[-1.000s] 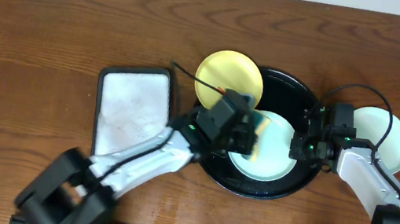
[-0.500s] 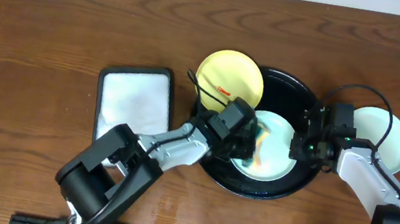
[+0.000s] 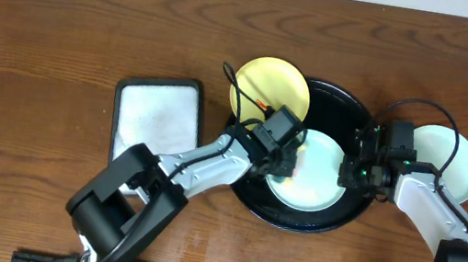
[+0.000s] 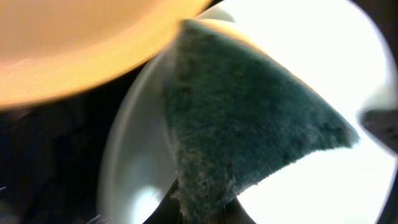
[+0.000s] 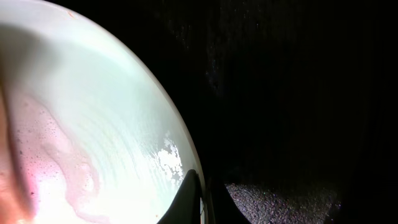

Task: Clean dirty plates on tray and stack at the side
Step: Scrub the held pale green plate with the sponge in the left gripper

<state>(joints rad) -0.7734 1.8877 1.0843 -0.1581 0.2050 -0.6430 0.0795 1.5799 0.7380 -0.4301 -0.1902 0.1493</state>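
Observation:
A mint-green plate (image 3: 312,182) lies in the black tray (image 3: 348,111). My left gripper (image 3: 290,158) is shut on a green sponge (image 4: 242,124) and presses it on the plate's left part (image 4: 143,168). My right gripper (image 3: 351,172) is shut on the plate's right rim (image 5: 186,162); pink soapy smear shows on the plate (image 5: 56,162). A pale yellow plate (image 3: 264,84) with a red smear leans on the tray's upper left rim. A second mint-green plate (image 3: 457,160) lies on the table at the right, partly under my right arm.
A white rectangular dark-rimmed tray (image 3: 156,124) lies left of the black tray. A black cable (image 3: 235,94) crosses the yellow plate. Brown wooden table (image 3: 63,31) all round.
My left gripper with the sponge came down over the plate's left part. The right gripper and plates have stayed put.

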